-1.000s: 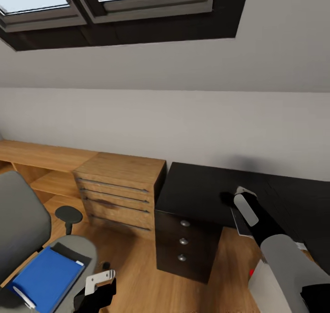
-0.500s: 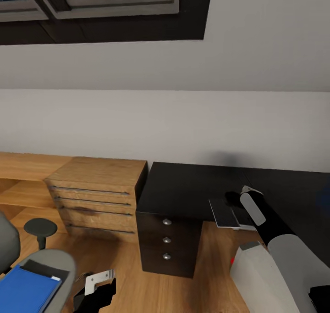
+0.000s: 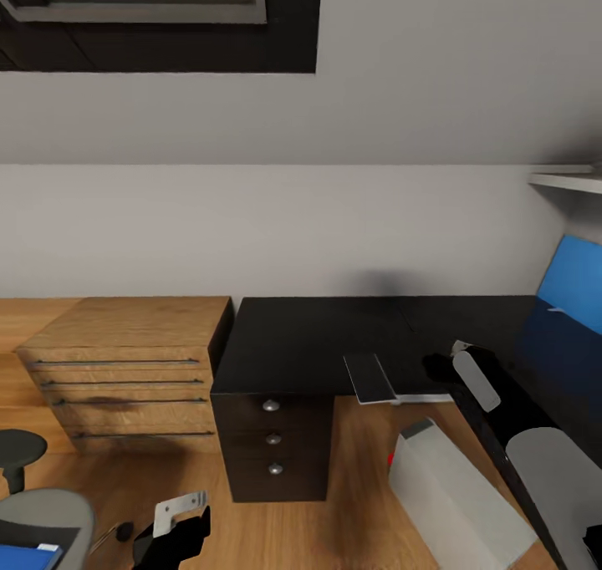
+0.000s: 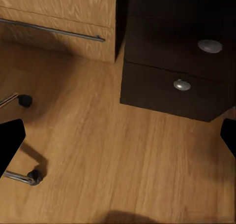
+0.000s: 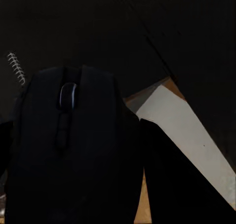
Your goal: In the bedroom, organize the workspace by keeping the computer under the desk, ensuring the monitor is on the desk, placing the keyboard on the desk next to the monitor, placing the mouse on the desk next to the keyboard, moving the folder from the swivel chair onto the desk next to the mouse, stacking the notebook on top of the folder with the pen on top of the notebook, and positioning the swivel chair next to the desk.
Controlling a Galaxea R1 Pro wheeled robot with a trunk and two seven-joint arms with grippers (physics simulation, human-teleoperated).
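Bedroom [image 3: 334,219] work looked only partly done. The black worktop [image 3: 301,344] ran along the grey wall with a wooden chest of drawers [image 3: 125,361] just beside its drawer end. The computer [image 3: 460,495] lay on the floor below the worktop's front edge, red spot facing out. Whether it sat properly underneath was hard to tell.

The chair [image 3: 38,511] stood well apart from the worktop, out past the chest of drawers, so it was not yet in position. The blue folder [image 3: 21,557] lay on its seat, waiting to be carried across. A small dark book with pale edges, probably the notebook [image 3: 368,378], rested at the worktop's front edge. By my reckoning it would have to be lifted again once the folder arrived. The monitor, the keyboard and the pen could not be judged from these views.

The mouse [image 5: 73,135] was the job in hand. It sat gripped in the right fingers [image 3: 435,363], its scroll wheel plain in the right wrist view. It hung over the front part of the worktop, near the notebook. Whether it touched the surface could not be made out.

The left fingers [image 4: 10,140] were spread wide and carried nothing, low over the plank floor in front of the drawers.
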